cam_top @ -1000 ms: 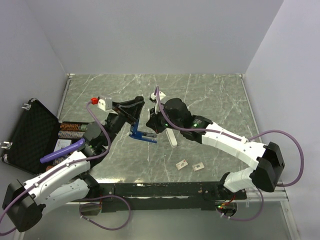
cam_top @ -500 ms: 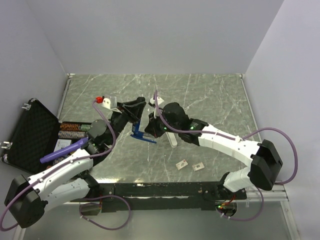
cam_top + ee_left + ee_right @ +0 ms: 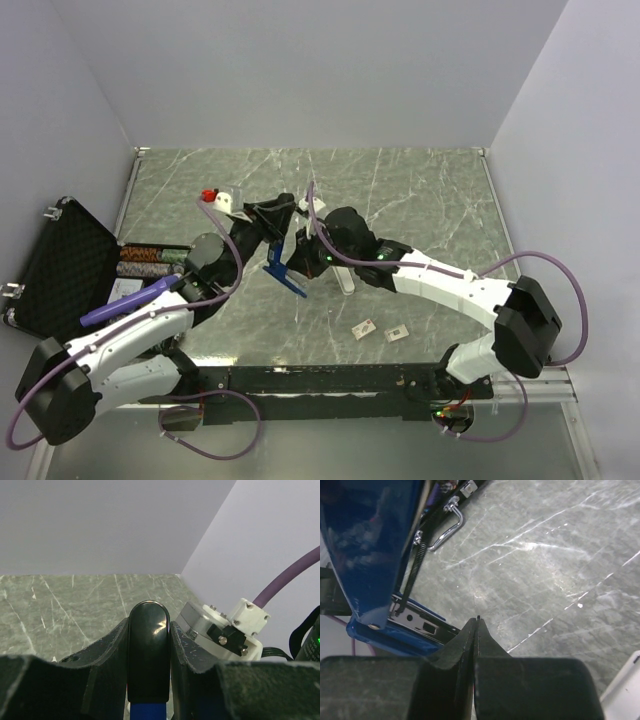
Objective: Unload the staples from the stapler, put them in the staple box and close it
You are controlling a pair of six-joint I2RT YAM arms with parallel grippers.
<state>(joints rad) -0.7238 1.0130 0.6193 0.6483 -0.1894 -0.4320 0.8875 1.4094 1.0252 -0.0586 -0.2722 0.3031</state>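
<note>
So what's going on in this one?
The left gripper is clamped on the black end of the blue stapler, which is hinged open so its spring and magazine rail show. The right gripper, fingers pressed together, sits right beside that open magazine, above the marble-patterned table. No strip of staples is visible, and the right fingers pinch nothing.

The stapler point(image 3: 284, 270) is at the middle of the surface point(image 3: 430, 200), between the left hand point(image 3: 272, 224) and the right hand point(image 3: 299, 262). A case point(image 3: 60, 265) lies far left, and two cards point(image 3: 364, 327) lie nearer, to the right.
</note>
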